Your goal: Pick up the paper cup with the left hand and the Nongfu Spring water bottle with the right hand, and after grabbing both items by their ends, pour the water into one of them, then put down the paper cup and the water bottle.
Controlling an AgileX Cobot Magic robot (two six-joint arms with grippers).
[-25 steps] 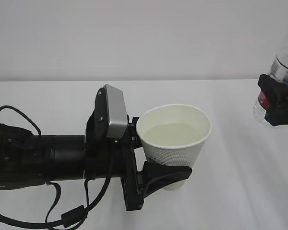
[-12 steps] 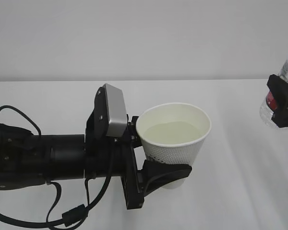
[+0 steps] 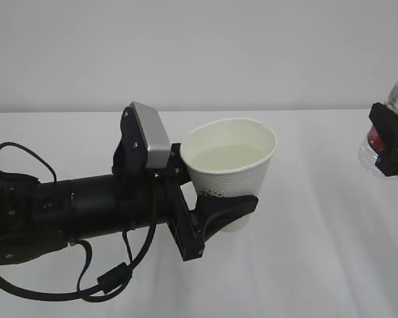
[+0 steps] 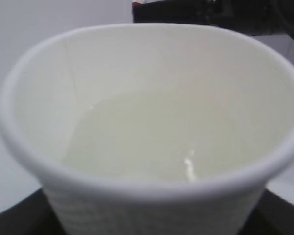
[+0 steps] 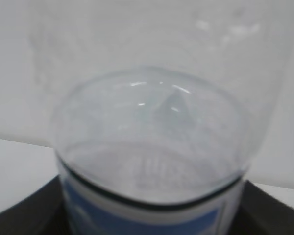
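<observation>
The white paper cup (image 3: 230, 173) hangs above the table at the centre of the exterior view, slightly tilted, with clear water (image 3: 225, 158) inside. My left gripper (image 3: 219, 205) is shut on its lower wall. In the left wrist view the paper cup (image 4: 152, 196) fills the frame, its water (image 4: 152, 137) level. At the right edge, my right gripper (image 3: 391, 149) is shut on the Nongfu Spring water bottle (image 3: 397, 99), which is mostly cut off. The right wrist view looks up the clear bottle (image 5: 152, 161) from close by, and the jaws show at the bottom corners.
A white table (image 3: 318, 265) runs under both arms, meeting a plain white wall (image 3: 199, 53) behind. Loose black cables (image 3: 86, 291) hang beneath the left arm at the lower left.
My left arm has lifted and swung the cup a little left and up, tilting it slightly. The right gripper moved the bottle further right earlier, then held still.
</observation>
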